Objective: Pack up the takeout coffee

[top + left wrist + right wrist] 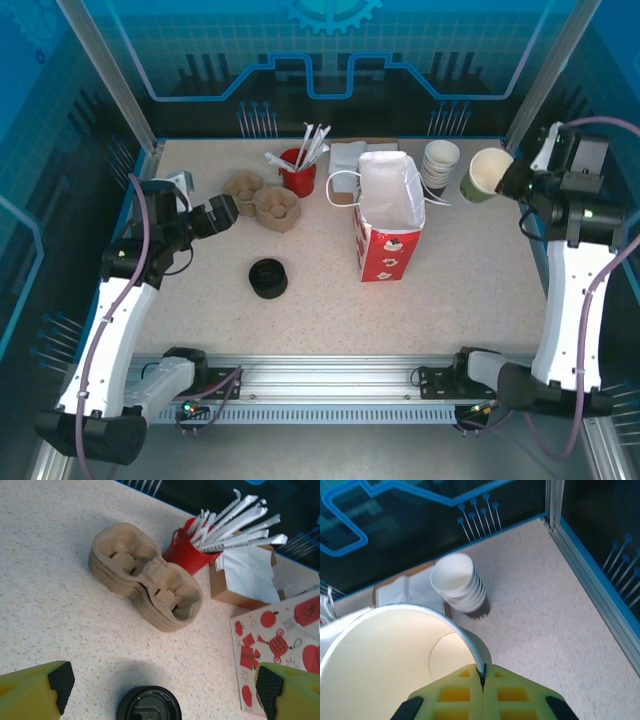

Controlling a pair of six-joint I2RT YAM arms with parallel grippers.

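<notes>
A: At the far right of the table (470, 290), what's w/ the right gripper (513, 180)?
B: Pinched tight on the rim of the olive paper cup (485, 175). Cup's lidless, white inside, tipped sideways, off the table, just right of the cup stack (440, 162).
A: And the left gripper (226, 212)?
B: Jaws spread wide, nothing in them. Hovers at the left by the cardboard cup carriers (262, 200); black lid piece (268, 278) sits nearer.
A: Bag?
B: Red-and-white bag (390, 215) stands open mid-table, left of the stack.
</notes>
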